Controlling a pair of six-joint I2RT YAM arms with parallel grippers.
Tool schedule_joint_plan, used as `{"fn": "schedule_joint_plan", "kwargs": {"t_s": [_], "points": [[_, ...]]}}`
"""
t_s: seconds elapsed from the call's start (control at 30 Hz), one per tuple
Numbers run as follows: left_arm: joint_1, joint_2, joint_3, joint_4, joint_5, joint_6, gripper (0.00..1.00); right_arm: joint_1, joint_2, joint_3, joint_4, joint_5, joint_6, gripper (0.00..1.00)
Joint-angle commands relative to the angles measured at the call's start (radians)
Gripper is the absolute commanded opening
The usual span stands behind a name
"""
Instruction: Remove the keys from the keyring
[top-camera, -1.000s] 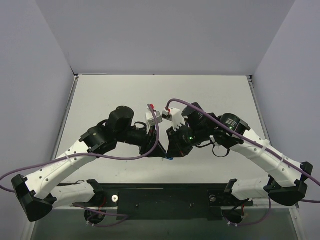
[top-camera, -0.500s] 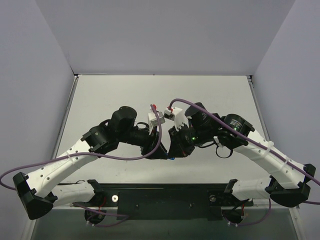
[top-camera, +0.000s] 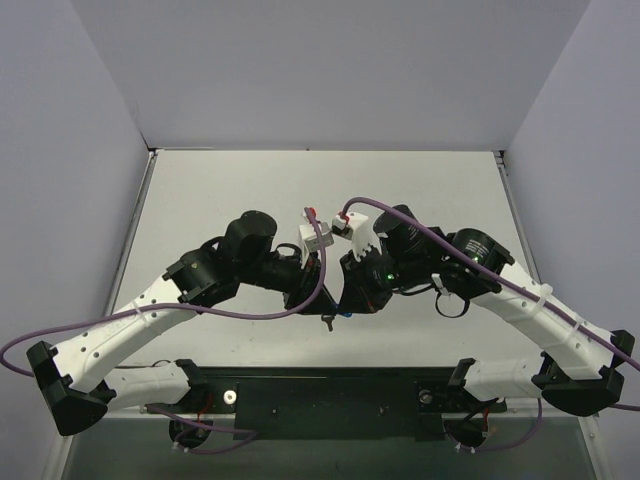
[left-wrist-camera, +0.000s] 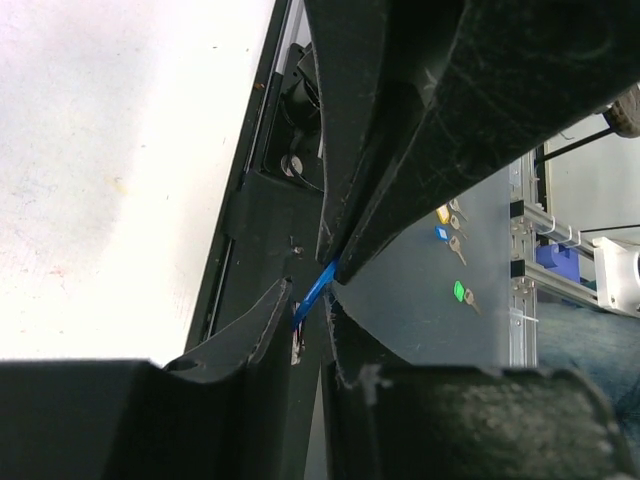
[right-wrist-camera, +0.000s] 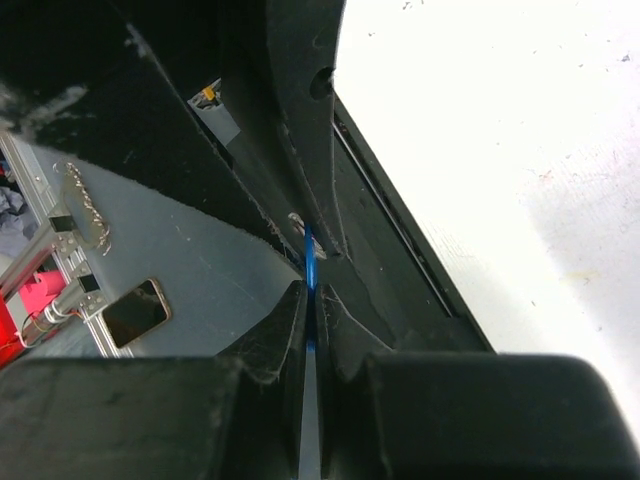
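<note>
Both grippers meet nose to nose above the table's near middle. The keyring's blue tag (right-wrist-camera: 312, 262) stands edge-on between the fingers of my right gripper (right-wrist-camera: 311, 290), which is shut on it. In the left wrist view the blue tag (left-wrist-camera: 316, 288) juts down from the right gripper's fingers (left-wrist-camera: 345, 235) into my left gripper (left-wrist-camera: 307, 303). Its jaws stand slightly apart around the tag's end and a bit of silver metal (left-wrist-camera: 296, 346). Whether that is the key or the ring, and whether the jaws press on it, I cannot tell. From above, left gripper (top-camera: 318, 298) and right gripper (top-camera: 346, 300) nearly touch.
The white table (top-camera: 250, 190) ends at a black base rail (top-camera: 330, 385) just below the grippers. Beyond that edge, on a dark floor, lie a green tag with a key (left-wrist-camera: 461, 292) and yellow and blue tags (left-wrist-camera: 441, 222), beside an aluminium frame (left-wrist-camera: 527, 250).
Both wrists have drifted slightly to the right while staying together. A small dark piece now shows hanging just below where the grippers meet.
</note>
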Motion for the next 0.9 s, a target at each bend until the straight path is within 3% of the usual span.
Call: {"fn": "schedule_joint_plan", "kwargs": {"t_s": [0.0,0.17,0.33,0.4,0.43,0.53,0.7,0.87], "points": [[-0.013,0.006,0.047,0.023,-0.020,0.007,0.15,0.012,-0.025,0.033,0.017,0.001,0.002,0.00],[-0.019,-0.008,0.033,0.046,-0.020,-0.005,0.00,0.012,-0.026,0.027,0.055,0.014,0.022,0.00],[-0.019,-0.025,0.022,0.094,-0.018,-0.029,0.00,0.010,-0.020,0.029,0.066,0.027,0.037,0.00],[-0.021,-0.032,0.018,0.112,-0.018,-0.042,0.00,0.012,-0.022,0.032,0.069,0.040,0.045,0.16],[-0.019,-0.034,0.015,0.120,-0.020,-0.054,0.00,0.012,-0.025,0.033,0.071,0.055,0.047,0.31],[-0.019,-0.049,0.007,0.152,-0.053,-0.085,0.00,0.010,-0.042,0.038,0.093,0.092,0.057,0.60],[-0.018,-0.077,0.001,0.217,-0.148,-0.167,0.00,0.004,-0.118,-0.008,0.195,0.168,0.102,0.67],[-0.018,-0.097,0.005,0.293,-0.240,-0.282,0.00,-0.026,-0.238,-0.126,0.446,0.207,0.189,0.72]]}}
